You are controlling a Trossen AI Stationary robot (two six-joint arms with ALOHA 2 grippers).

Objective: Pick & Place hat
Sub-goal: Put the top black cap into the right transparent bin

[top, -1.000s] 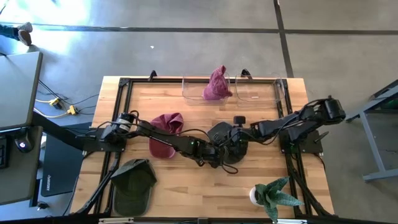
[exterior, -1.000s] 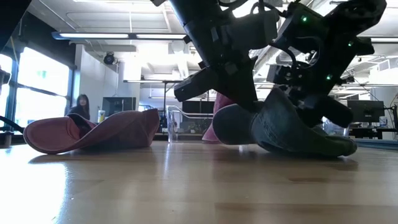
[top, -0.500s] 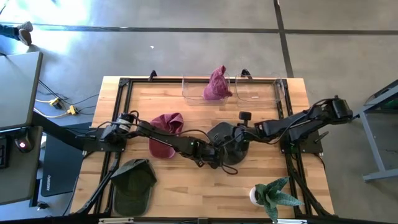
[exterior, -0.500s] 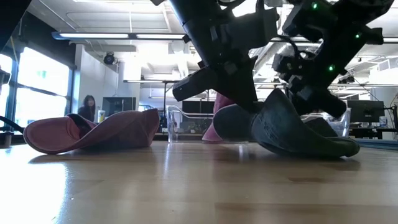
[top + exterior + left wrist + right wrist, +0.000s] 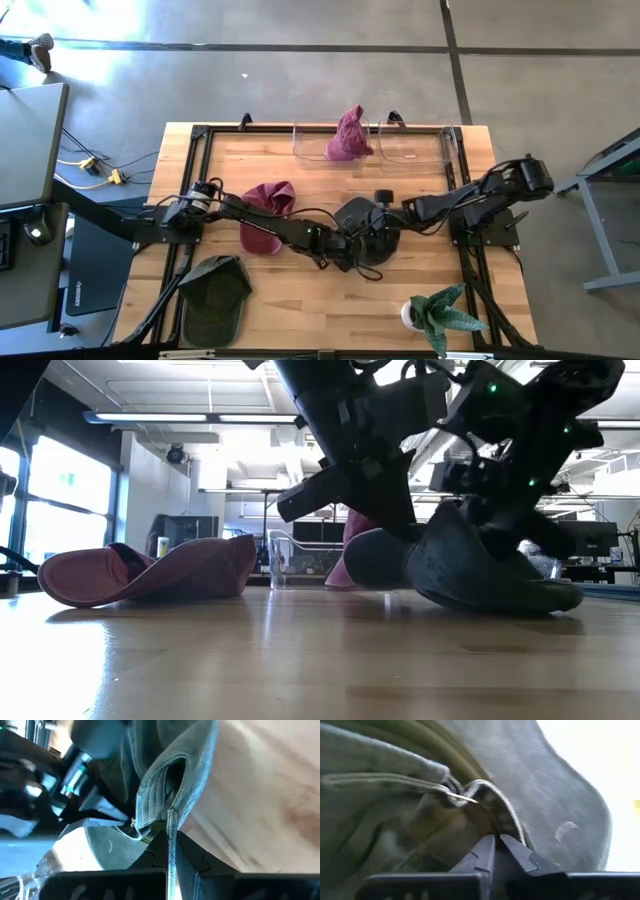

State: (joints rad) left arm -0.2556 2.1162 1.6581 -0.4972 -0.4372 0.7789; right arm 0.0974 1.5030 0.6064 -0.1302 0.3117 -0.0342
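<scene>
Both arms meet at the middle of the wooden table, each gripping the same dark grey hat.

Left gripper — reaches in from the table's left side, across the middle, to the hat's near-left edge. In the left wrist view its fingers are pressed together with a thin fold of the hat's fabric pinched between them; the hat's stitched brim arches just ahead of the tips.

Right gripper — comes in from the table's right side and reaches over the hat's right part to about its middle. In the right wrist view its fingertips are closed to a point on the hat's fabric, just beside a small metal buckle.

Grey hat — lies at the table's centre, between the two grippers. In the low view it rests on the tabletop with its right portion flattened against the wood and its left portion bulging upward beneath the arms.

Other items: a maroon hat lies left of centre, near the left arm; a dark green hat sits at the near-left corner; a second maroon hat stands bunched up in a clear bin at the far edge; a potted plant occupies the near-right corner.
</scene>
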